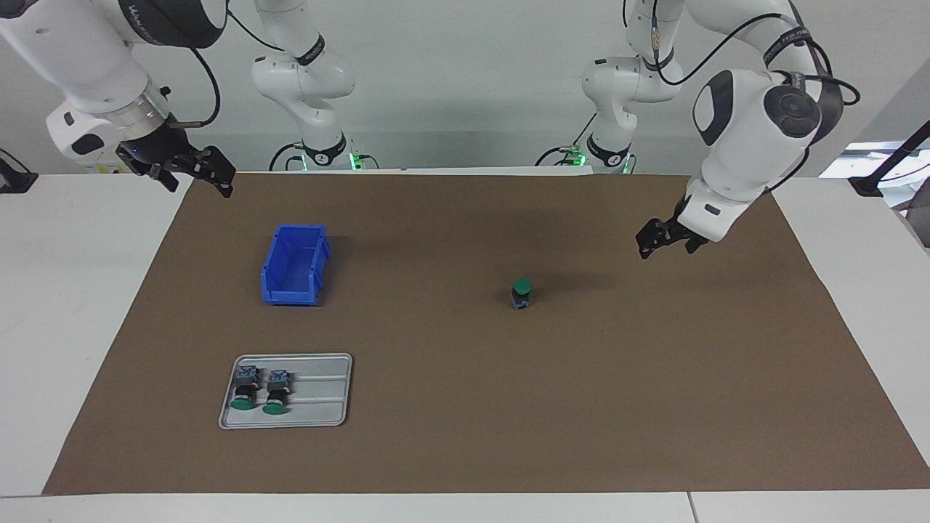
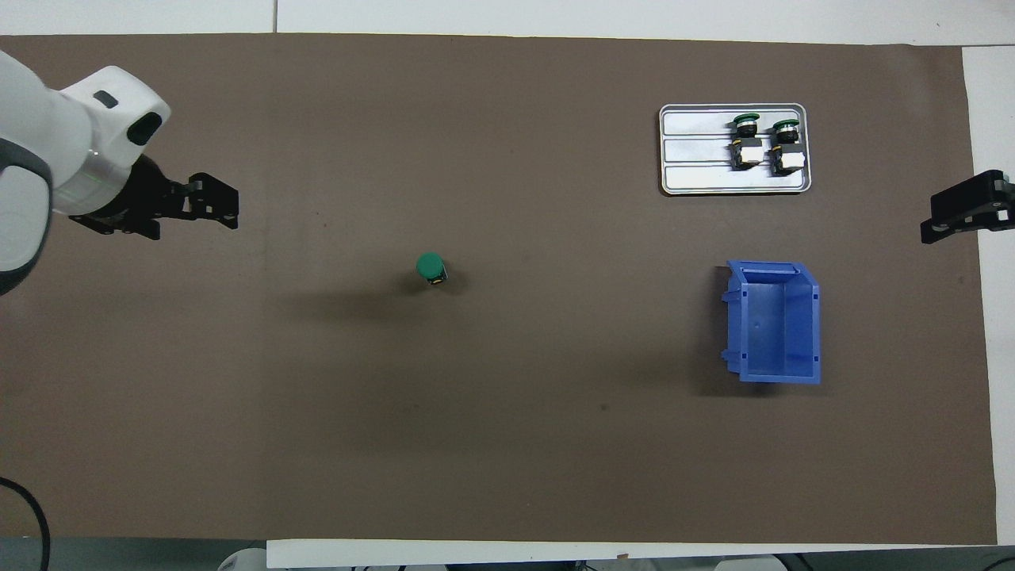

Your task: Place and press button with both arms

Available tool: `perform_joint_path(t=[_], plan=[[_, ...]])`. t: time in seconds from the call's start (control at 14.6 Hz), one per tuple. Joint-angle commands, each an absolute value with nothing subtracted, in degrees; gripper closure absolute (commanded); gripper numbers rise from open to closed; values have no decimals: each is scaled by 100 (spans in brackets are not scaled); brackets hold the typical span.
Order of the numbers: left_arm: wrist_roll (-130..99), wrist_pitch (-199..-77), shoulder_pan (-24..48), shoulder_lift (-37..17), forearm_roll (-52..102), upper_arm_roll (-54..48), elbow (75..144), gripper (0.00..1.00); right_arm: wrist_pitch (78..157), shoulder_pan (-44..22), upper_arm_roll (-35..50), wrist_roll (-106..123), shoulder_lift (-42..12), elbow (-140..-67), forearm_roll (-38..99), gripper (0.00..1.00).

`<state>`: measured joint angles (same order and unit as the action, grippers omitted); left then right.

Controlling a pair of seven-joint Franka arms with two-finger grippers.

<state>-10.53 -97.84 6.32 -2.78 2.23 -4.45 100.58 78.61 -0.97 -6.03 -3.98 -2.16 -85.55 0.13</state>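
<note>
While the button [image 1: 521, 293] stands upright, cap up, alone mid-mat, the left gripper [image 1: 662, 240] hangs open and empty toward its own end from the button, clearly nearer than the right gripper [image 1: 195, 171], which waits open, also empty.

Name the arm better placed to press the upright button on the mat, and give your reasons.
Left, probably. The left hand hangs open over the mat near the upright button; the right hand waits open at the table's edge, past the blue bin.
</note>
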Motion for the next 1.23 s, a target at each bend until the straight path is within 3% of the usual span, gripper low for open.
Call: perform_joint_path(t=[0.0, 0.41, 1.16], plan=[[-546, -9327, 326, 34, 97, -492, 10072, 0, 7866, -97, -624, -281, -88, -8701, 26, 1], [-395, -8352, -18, 343, 105, -448, 9652, 0, 7866, -97, -624, -290, -88, -8701, 26, 1], [-457, -8227, -18, 431, 105, -334, 9518, 0, 7866, -97, -624, -281, -88, -8701, 26, 1]])
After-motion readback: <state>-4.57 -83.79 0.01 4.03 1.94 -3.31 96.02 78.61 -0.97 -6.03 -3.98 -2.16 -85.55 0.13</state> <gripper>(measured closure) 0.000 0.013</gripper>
